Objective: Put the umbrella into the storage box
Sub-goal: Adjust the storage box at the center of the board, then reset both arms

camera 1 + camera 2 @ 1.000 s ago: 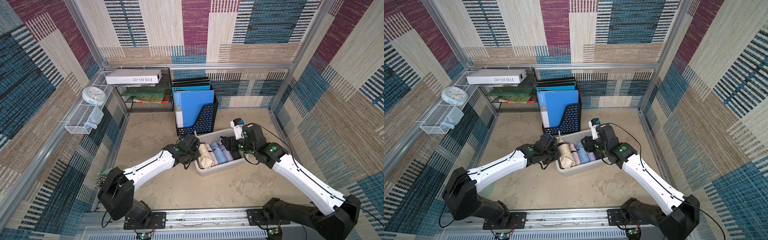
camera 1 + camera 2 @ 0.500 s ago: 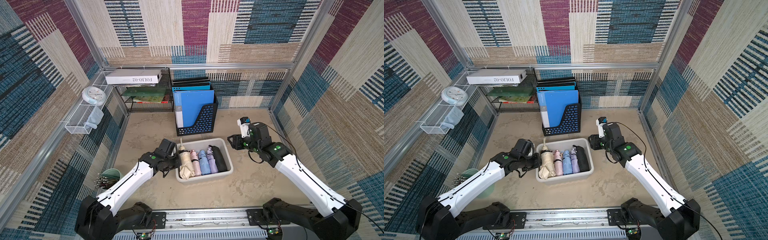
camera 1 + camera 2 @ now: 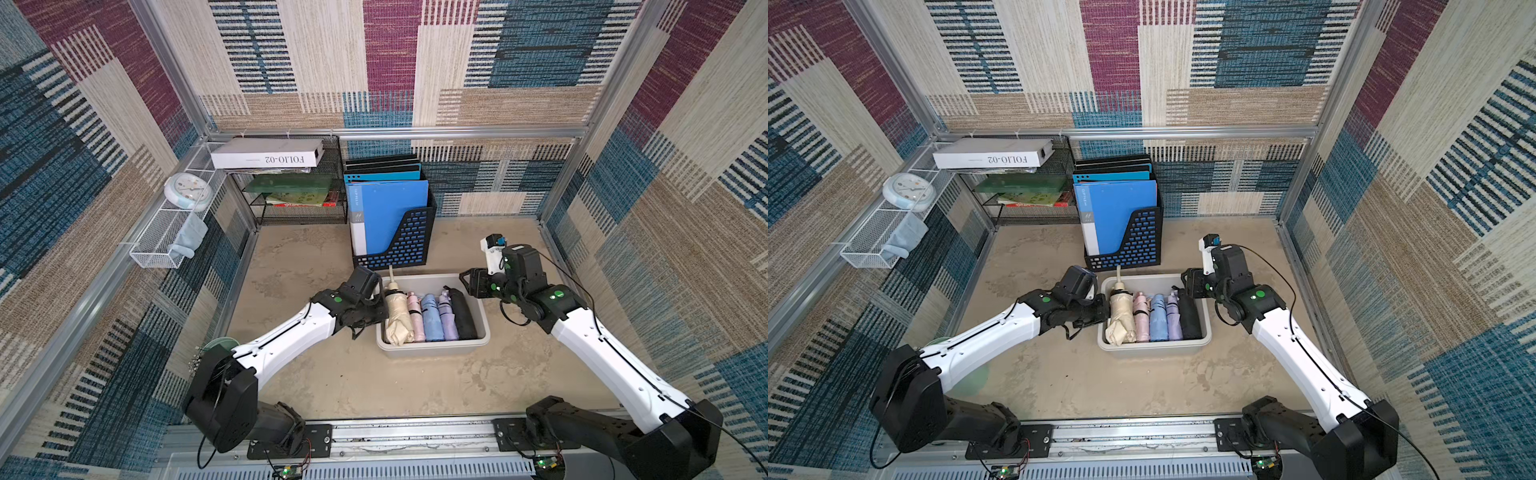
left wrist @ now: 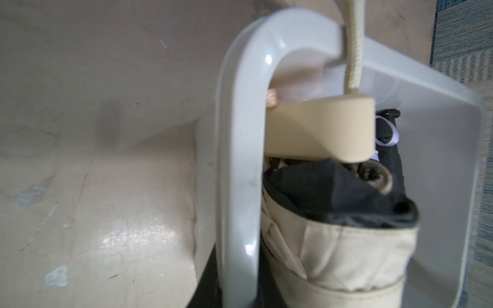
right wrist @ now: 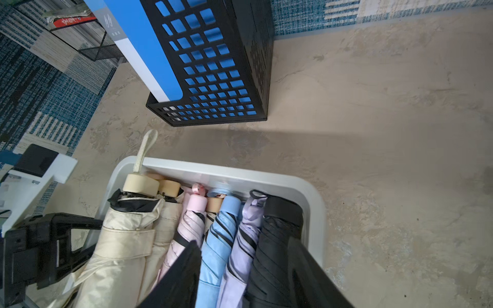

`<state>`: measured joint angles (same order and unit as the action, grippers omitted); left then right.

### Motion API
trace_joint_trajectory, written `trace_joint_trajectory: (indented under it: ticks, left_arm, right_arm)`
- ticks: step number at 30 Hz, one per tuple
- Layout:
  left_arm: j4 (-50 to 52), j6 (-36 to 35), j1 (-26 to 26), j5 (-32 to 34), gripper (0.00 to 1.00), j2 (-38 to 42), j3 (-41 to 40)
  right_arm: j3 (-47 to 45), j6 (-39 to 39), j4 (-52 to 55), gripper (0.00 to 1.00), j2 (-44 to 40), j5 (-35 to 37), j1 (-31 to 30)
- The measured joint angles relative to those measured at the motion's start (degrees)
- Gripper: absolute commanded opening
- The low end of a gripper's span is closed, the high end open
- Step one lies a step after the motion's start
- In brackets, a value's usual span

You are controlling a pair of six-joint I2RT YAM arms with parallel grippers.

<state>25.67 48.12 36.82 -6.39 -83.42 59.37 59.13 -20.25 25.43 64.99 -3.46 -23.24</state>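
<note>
You're looking into a robot test cell dressed as an office corner. Aluminium framing point(image 3: 457, 132) holds patterned fabric walls point(image 3: 390, 54), and two robot arms point(image 3: 291, 336) bolt to a rail point(image 3: 415, 434) along the bottom edge. Left of upper centre sit a file holder point(image 3: 409, 245), a FOLIO-02 box point(image 3: 266, 153) and a clock point(image 3: 188, 191).

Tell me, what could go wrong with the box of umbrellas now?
The left gripper seems to pinch the rim of the box; a pull could drag or tip it. The beige umbrella lies piled on top by that rim, so it might roll out. The right gripper hangs open over the black umbrella and could bump it.
</note>
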Motion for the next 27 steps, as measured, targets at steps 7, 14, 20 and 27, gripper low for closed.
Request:
trace_joint_trajectory:
  ticks: [7, 14, 20, 27]
  left_arm:
    - [2.80, 4.52, 2.56, 4.26, 0.23, -2.97, 4.13]
    - [5.20, 5.99, 2.21, 12.96, 0.67, 5.64, 1.92]
    - [4.15, 0.22, 1.62, 18.14, 0.78, 12.50, 0.00]
    - [0.57, -9.20, -9.20, 25.92, 0.79, 14.08, -5.11]
  right_arm:
    - [0.55, 0.46, 0.39, 0.64, -0.35, 1.53, 4.04]
    - [0.92, 1.75, -0.17, 0.67, -0.26, 5.88, 5.92]
    - [-0.11, 2.73, -3.63, 0.68, 1.18, 9.31, 7.43]
    - [-8.61, 4.07, -15.06, 0.70, 3.87, 18.86, 14.49]
